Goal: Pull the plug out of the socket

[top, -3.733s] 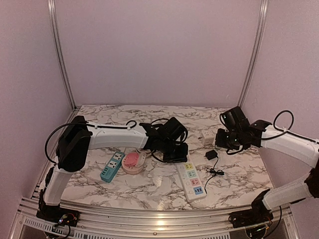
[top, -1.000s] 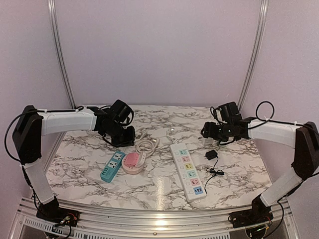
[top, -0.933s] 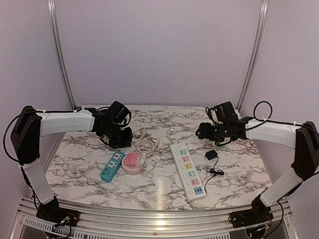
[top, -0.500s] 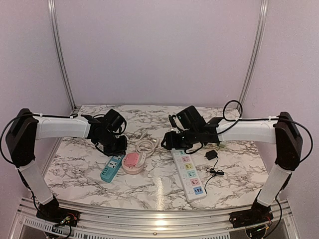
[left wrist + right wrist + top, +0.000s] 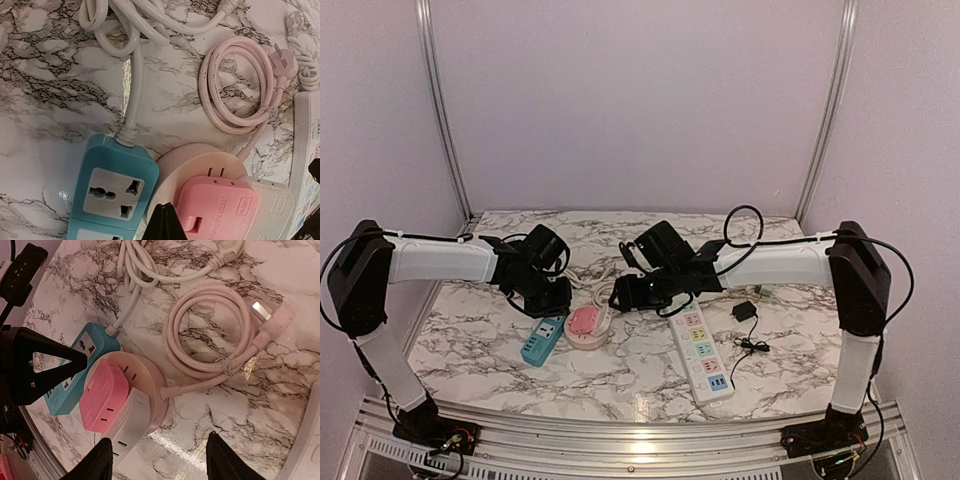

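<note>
A round pale pink socket (image 5: 588, 341) lies on the marble table with a pink plug (image 5: 225, 210) and a white adapter (image 5: 127, 425) plugged into its top. My left gripper (image 5: 165, 210) is shut and empty, its tips just above the socket's left rim, between the pink plug and a teal power strip (image 5: 112, 190). My right gripper (image 5: 162, 465) is open and empty, hovering over bare marble just right of the socket (image 5: 150, 375); the pink plug (image 5: 102, 395) lies to its left. In the top view the left gripper (image 5: 552, 297) and the right gripper (image 5: 628, 291) flank the socket.
The socket's coiled pink cord (image 5: 215, 335) lies behind it. A white cord bundle (image 5: 130, 20) runs from the teal strip (image 5: 543, 338). A long white power strip (image 5: 701, 352) lies to the right, a black adapter with its cable (image 5: 744, 311) beyond it.
My right arm has swung left across the table, from the right side to beside the pink socket. My left gripper has swung far left from the white power strip to the teal strip and socket.
</note>
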{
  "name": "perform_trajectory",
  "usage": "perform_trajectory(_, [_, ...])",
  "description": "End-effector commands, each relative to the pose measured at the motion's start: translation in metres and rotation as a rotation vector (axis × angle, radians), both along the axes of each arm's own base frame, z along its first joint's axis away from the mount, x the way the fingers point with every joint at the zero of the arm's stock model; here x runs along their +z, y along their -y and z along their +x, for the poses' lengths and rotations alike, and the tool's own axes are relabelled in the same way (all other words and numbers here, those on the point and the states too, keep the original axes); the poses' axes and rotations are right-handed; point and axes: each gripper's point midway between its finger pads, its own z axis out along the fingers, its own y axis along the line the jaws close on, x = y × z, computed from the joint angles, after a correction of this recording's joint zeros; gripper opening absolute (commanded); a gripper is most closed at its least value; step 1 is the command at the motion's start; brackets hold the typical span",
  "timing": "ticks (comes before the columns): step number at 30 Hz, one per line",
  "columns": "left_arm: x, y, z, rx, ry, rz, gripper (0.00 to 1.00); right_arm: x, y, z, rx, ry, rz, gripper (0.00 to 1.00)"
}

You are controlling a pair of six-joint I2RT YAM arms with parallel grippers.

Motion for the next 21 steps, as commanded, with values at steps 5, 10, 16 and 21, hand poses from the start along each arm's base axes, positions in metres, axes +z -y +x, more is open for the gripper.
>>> perform_trajectory(5, [0.0,0.0,-0.001,-0.015,0.01,-0.017,0.0,-0.004,-0.022,-0.009,0.065,-0.048,0.032,0.6])
perform_trajectory(10, [-0.001,0.001,-0.002,-0.012,0.006,-0.022,0.0,-0.01,-0.029,-0.017,0.092,-0.071,0.041,0.57])
perform_trajectory(16, [-0.002,0.0,-0.002,-0.009,0.004,-0.023,0.0,-0.018,-0.035,-0.022,0.117,-0.092,0.045,0.5])
perform_trajectory(21, [0.0,0.001,-0.003,-0.008,0.004,-0.026,0.0,-0.017,-0.037,-0.023,0.123,-0.095,0.046,0.5])
